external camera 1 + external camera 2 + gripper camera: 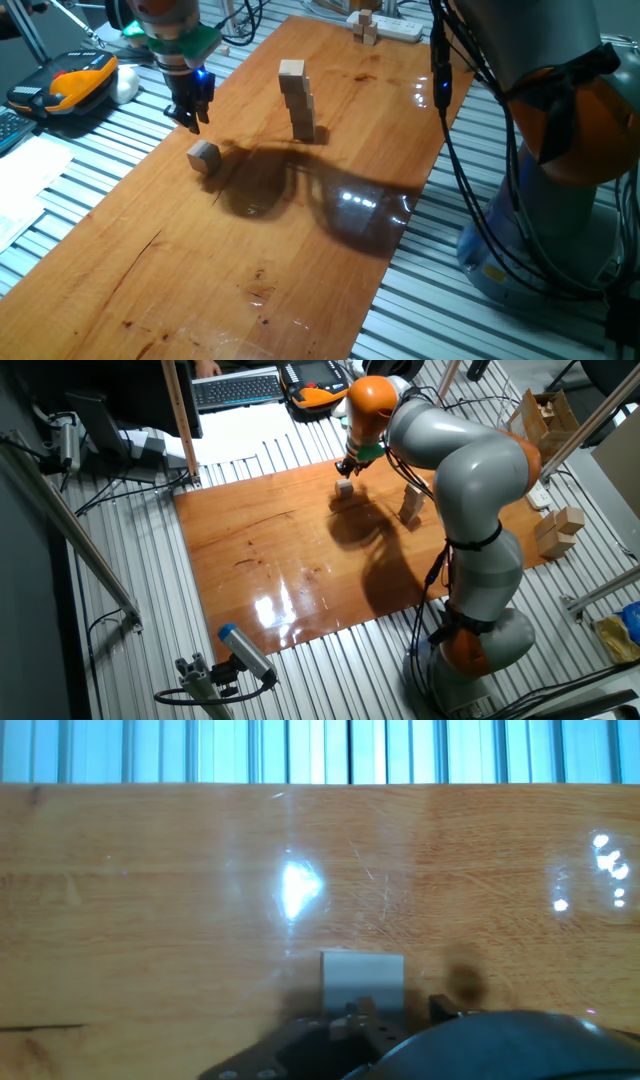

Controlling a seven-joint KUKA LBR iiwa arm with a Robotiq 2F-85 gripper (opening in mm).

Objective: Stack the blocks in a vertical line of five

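Stack: you have 4 blocks standing in a slightly crooked column (pixel 298 101) near the middle of the wooden board (pixel 250 290); in the other fixed view the same column (pixel 411 504) stands just beside the robot's grey arm.

Loose block: the 5th cube (pixel 204 155) lies flat on the board, well apart from the column and on its own; it shows as a small pale square (pixel 345 488) in the other fixed view.

Gripper: the gripper (pixel 191 117) hangs above the board, holding nothing; its dark fingers point down with a narrow gap between the tips, not spread wide.

Key relation: the cube lies just below and slightly toward the camera from the fingertips in the first fixed view; in the hand view it (pixel 362 978) sits at the bottom edge, partly hidden by the hand's own body, so you are almost over it but not centred.

Axis: a cube has no long side; its faces look roughly square to the hand view, so little wrist turn seems needed.

Next move, as a judgement: shift a little to centre, open wider, then descend.

Risk: the column leans; place the 5th gently.
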